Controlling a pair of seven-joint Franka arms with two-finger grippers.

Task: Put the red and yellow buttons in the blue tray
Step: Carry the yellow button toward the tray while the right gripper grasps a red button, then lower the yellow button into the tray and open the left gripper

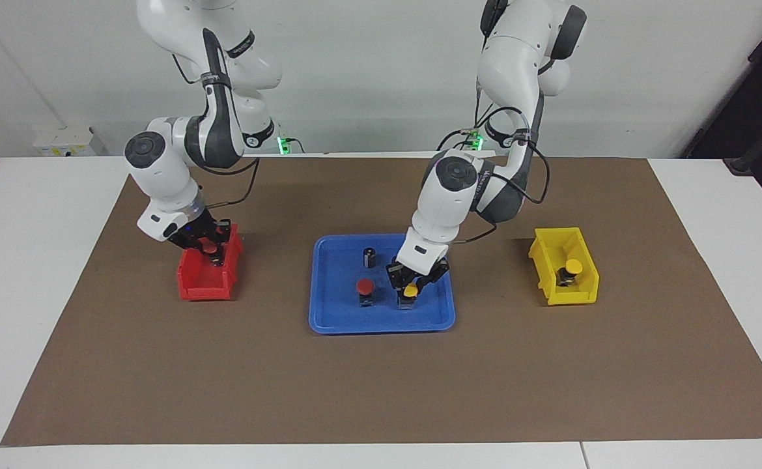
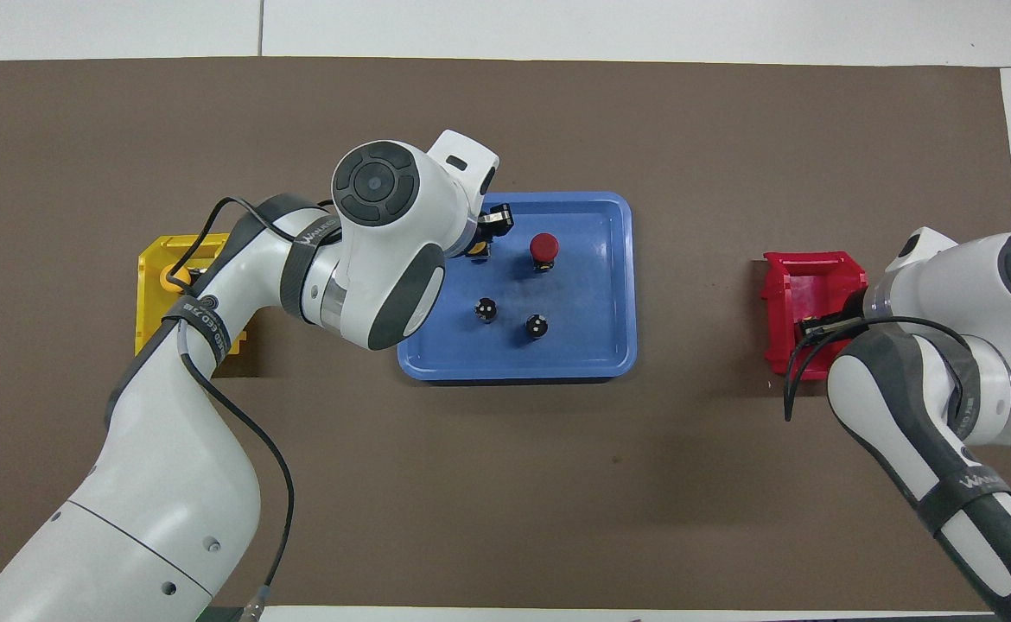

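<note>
The blue tray lies mid-table. A red button stands in it. My left gripper is low in the tray beside the red button, shut on a yellow button whose base is at the tray floor. A second yellow button stands in the yellow bin. My right gripper is down in the red bin around a second red button. In the overhead view the right arm hides that button.
The yellow bin stands toward the left arm's end of the table, the red bin toward the right arm's end. Two dark capless cylinders stand in the tray, nearer to the robots than the buttons; one shows in the facing view.
</note>
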